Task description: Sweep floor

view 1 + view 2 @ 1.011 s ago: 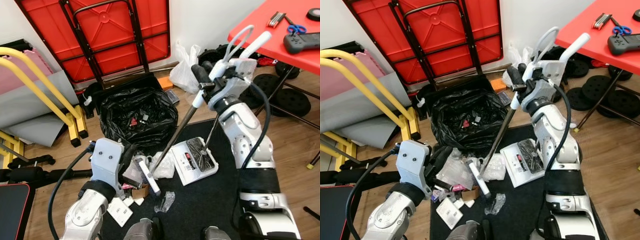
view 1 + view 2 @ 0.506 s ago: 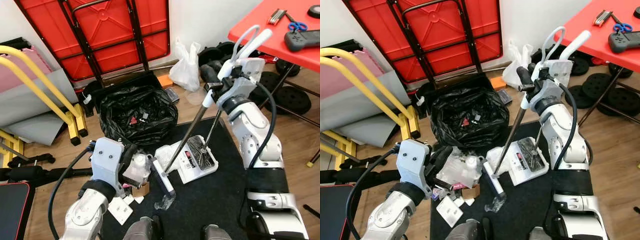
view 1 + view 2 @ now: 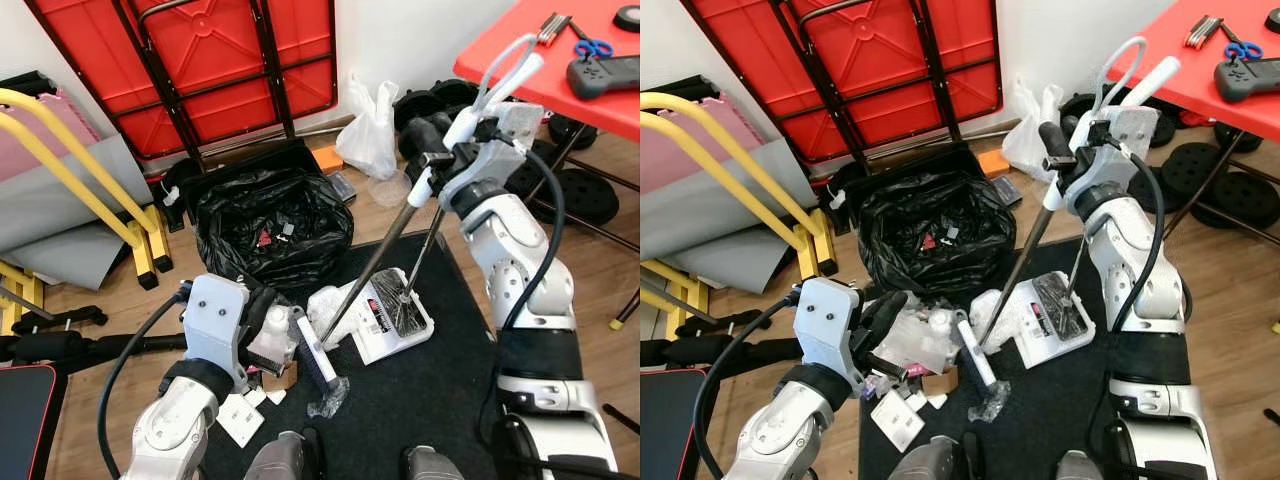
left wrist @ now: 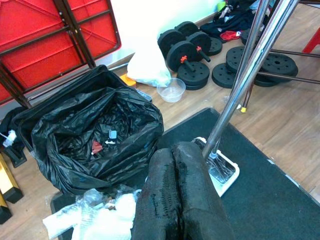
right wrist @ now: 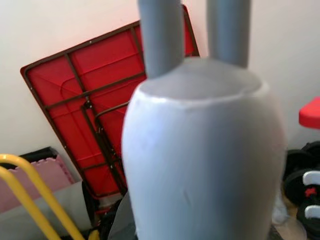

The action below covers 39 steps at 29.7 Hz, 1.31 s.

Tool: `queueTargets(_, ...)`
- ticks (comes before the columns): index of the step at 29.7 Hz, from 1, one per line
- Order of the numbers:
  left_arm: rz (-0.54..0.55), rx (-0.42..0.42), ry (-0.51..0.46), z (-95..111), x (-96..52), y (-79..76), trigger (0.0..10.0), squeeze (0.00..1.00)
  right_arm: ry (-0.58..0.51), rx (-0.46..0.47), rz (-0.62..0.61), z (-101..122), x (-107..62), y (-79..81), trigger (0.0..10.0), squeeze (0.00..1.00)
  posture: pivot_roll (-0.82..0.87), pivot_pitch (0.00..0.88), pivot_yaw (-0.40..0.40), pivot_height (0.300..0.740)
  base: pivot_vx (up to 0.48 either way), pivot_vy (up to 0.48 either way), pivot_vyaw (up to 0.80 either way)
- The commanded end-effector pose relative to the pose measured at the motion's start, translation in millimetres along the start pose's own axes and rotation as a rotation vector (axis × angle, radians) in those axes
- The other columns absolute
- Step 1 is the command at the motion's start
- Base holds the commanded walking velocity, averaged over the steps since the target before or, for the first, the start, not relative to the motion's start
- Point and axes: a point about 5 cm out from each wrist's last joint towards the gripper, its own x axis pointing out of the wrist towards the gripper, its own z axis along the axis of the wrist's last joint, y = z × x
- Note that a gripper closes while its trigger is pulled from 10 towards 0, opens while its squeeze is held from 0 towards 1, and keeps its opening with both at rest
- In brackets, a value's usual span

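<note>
Right pincer (image 3: 425, 150) grips the broom (image 3: 375, 268) (head beside litter (image 3: 335, 303)).

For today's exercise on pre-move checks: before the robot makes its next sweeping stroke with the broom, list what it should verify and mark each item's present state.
1. Right gripper holds the broom handle: ok.
2. Broom head down on the black mat: ok.
3. Dustpan on the mat beside the broom head: ok.
4. Crumpled clear wrapper lies ahead of the broom head, unswept: not ok.
5. Left gripper jaws closed, near the litter pile: ok.
6. Black bin bag open: ok.
</note>
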Motion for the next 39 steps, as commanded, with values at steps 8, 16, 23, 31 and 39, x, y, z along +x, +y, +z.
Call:
queueTargets(8, 0.011, -0.010, 0.017, -0.8, -4.9, -1.5, 10.0, 0.00, -0.170, 0.061, 0.064, 21.8, 11.5, 9.0, 10.0, 0.00, 0.04, 0.240, 0.069, 0.740, 0.000, 0.000, 0.00)
queueTargets(16, 0.009, -0.011, 0.018, 1.4, -7.4, -2.4, 10.0, 0.00, -0.240, 0.062, 0.043, 35.6, 26.4, 3.3, 10.0, 0.00, 0.06, 0.265, 0.073, 0.740, 0.000, 0.000, 0.00)
queueTargets(23, 0.009, -0.013, 0.015, 4.9, -10.4, -3.1, 10.0, 0.00, -0.258, 0.071, 0.022, 27.3, 30.7, -5.2, 10.0, 0.00, 0.07, 0.287, 0.085, 0.740, 0.000, 0.000, 0.00)
queueTargets(31, 0.007, -0.015, 0.023, 8.4, -16.4, -3.5, 10.0, 0.00, -0.254, 0.113, 0.050, 10.9, 35.8, -2.7, 10.0, 0.00, 0.09, 0.313, 0.094, 0.740, 0.000, 0.000, 0.00)
queueTargets(39, 0.010, -0.020, 0.026, 9.4, -17.4, -3.3, 10.0, 0.00, -0.240, 0.057, 0.041, 7.8, 30.4, -11.7, 10.0, 0.00, 0.09, 0.319, 0.094, 0.740, 0.000, 0.000, 0.00)
